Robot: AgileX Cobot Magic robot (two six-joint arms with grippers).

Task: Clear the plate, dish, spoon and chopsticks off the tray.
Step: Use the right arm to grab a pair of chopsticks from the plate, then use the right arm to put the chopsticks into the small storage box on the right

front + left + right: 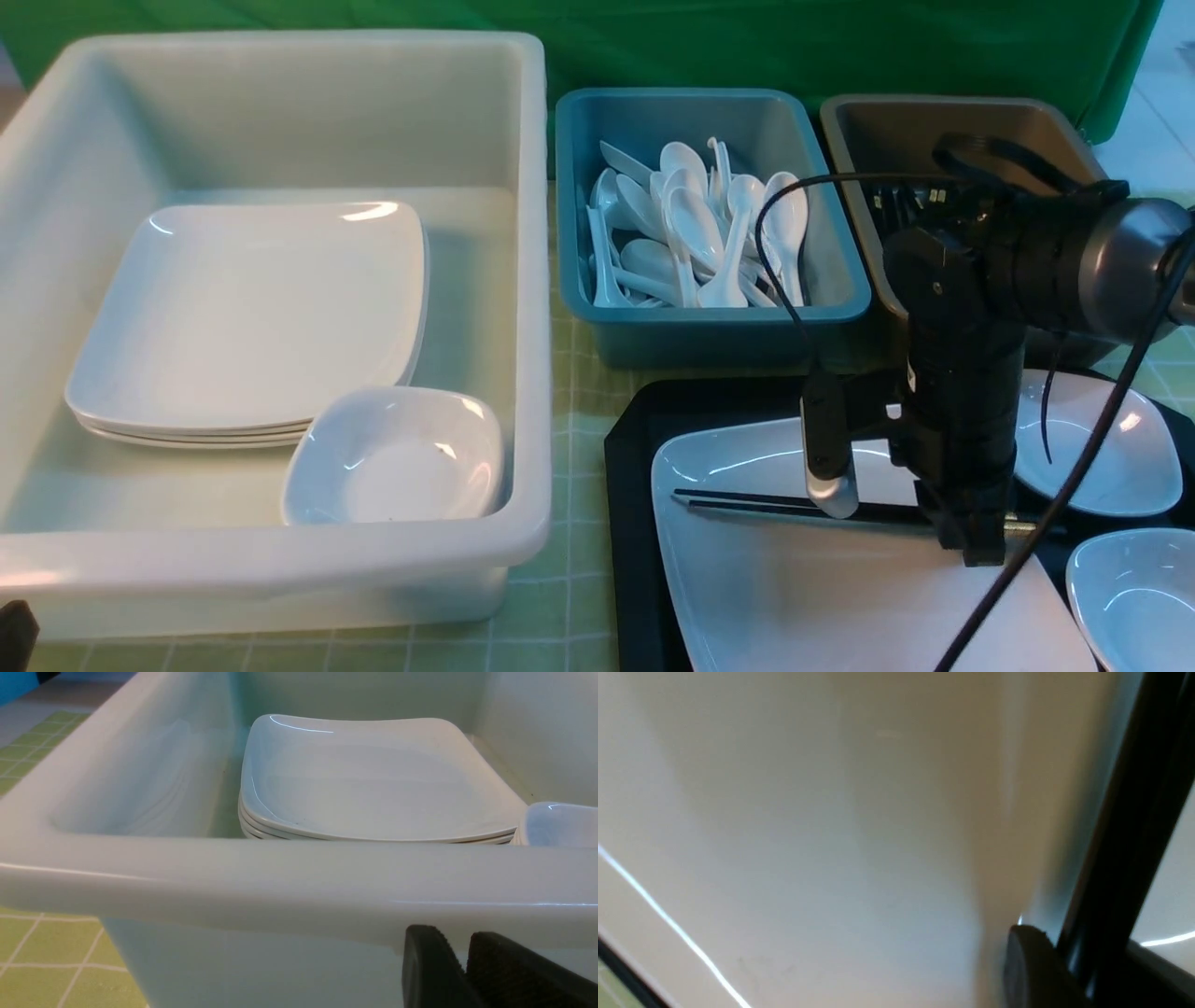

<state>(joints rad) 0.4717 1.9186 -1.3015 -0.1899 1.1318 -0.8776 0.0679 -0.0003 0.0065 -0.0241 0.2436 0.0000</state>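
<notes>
Backdrop: green curtain (747, 47) behind a table with a green checked cloth (569, 448).
Tray (630, 523): black, at the near right of the table, in front of the teal bin.
Plate (794, 579) (808, 835): large, white, lying flat on the tray.
Chopsticks (747, 502) (1134, 812): black pair lying across the plate, side to side.
Small dishes: two on the tray's right side, one further back (1102, 448) and one nearer (1139, 597).
Right gripper (976, 555) (1083, 970): pointing down onto the plate, jaws narrowed onto the chopsticks, a finger (1027, 966) against each side.
Left gripper (460, 947): low, just outside the white bin's near wall; fingers (430, 970) close together with only a sliver between, nothing held.
White bin (532, 280) (280, 877): large, on the left; holds stacked plates (252, 317) (373, 779) and a stack of small dishes beside them.
Teal bin (700, 331): holds a heap of white spoons (691, 224).
Brown bin (868, 121): right of the teal one, mostly hidden by the right arm.
</notes>
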